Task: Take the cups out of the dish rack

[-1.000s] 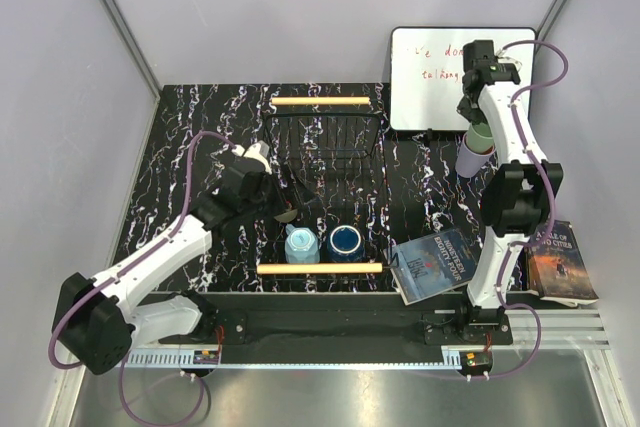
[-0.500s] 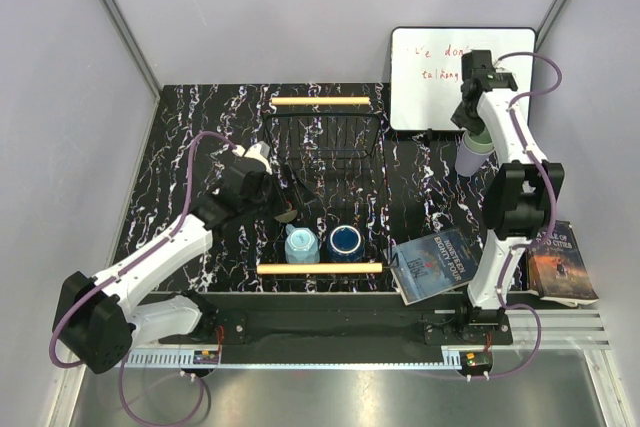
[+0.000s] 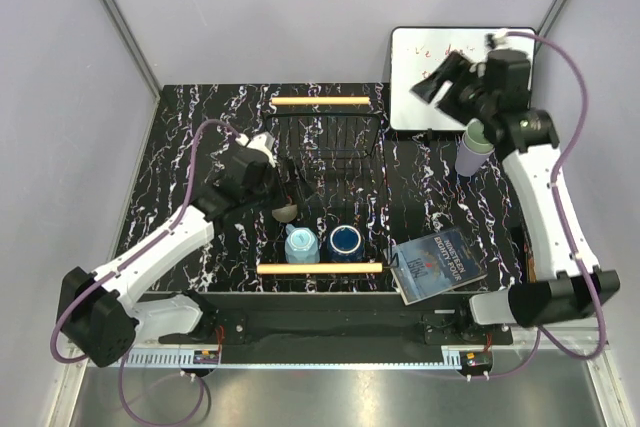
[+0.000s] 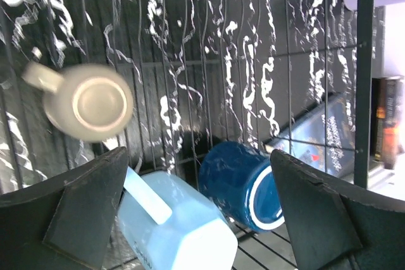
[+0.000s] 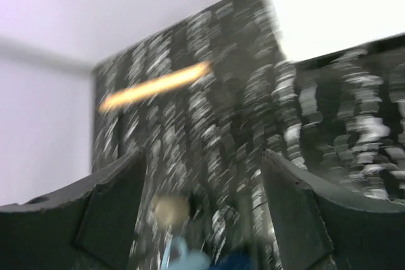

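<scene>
Top external: dish rack, marbled table, lilac walls

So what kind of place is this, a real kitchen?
Probably a robot test cell, not a kitchen: bare panel walls, left arm and right arm bolted to the table, and a dish rack staged beside a whiteboard and book.

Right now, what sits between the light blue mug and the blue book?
The dark navy blue mug, lying in the dish rack beside the light blue mug; the blue book lies farther right. The top view shows it.
</scene>
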